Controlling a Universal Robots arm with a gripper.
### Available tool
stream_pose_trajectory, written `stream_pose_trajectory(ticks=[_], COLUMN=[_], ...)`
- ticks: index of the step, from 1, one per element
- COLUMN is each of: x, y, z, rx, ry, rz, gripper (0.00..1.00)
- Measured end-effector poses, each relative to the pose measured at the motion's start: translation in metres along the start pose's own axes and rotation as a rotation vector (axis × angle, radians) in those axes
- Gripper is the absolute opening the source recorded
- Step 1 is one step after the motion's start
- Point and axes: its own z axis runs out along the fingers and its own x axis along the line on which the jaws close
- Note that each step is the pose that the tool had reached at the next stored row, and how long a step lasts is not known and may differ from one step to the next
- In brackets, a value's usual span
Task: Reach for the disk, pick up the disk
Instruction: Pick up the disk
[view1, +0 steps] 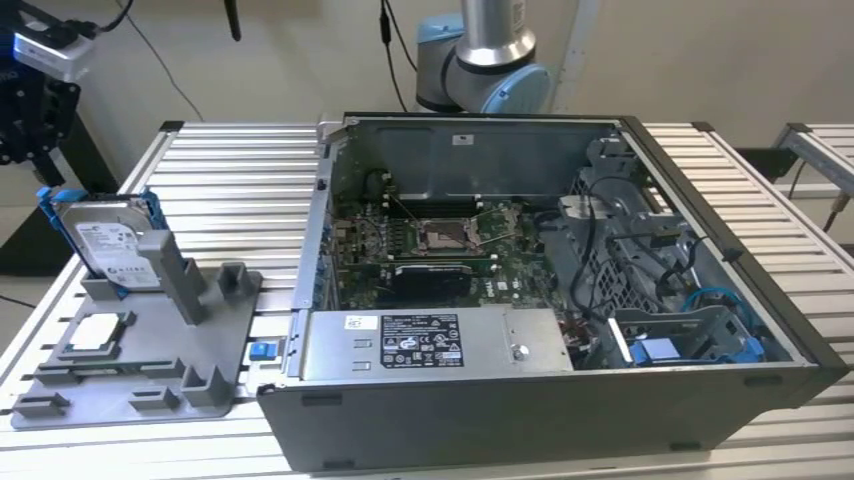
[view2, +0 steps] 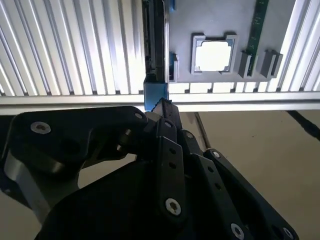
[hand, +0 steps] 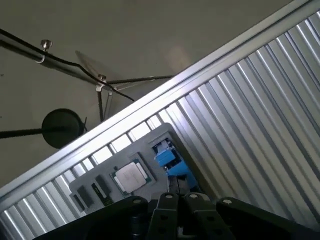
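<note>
The disk (view1: 110, 245), silver with a white label and blue rails, stands on edge in a slot of the grey fixture (view1: 160, 375) at the exterior view's left. My black gripper (view1: 44, 165) hangs just above the disk's upper far corner. In the second wrist view the gripper (view2: 161, 105) has its fingers drawn together, with the tips right at the blue rail end of the edge-on disk (view2: 155, 45). In the first wrist view the gripper (hand: 175, 197) sits just short of the blue rail of the disk (hand: 172, 160). Nothing is between the fingers.
A small square white-topped chip (view1: 96, 332) lies in the fixture near the disk, also visible in the second wrist view (view2: 213, 55). An open computer case (view1: 534, 300) fills the middle of the slatted metal table (view1: 240, 200). The table's edge and the floor are just behind the gripper.
</note>
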Motion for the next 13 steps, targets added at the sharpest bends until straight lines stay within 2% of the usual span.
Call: stream_pose_trajectory(ticks=[13], x=[0.0001], y=[0.0002], z=[0.0000], rx=[0.0011], ry=[0.0074], rz=[-0.220], gripper=[0.00])
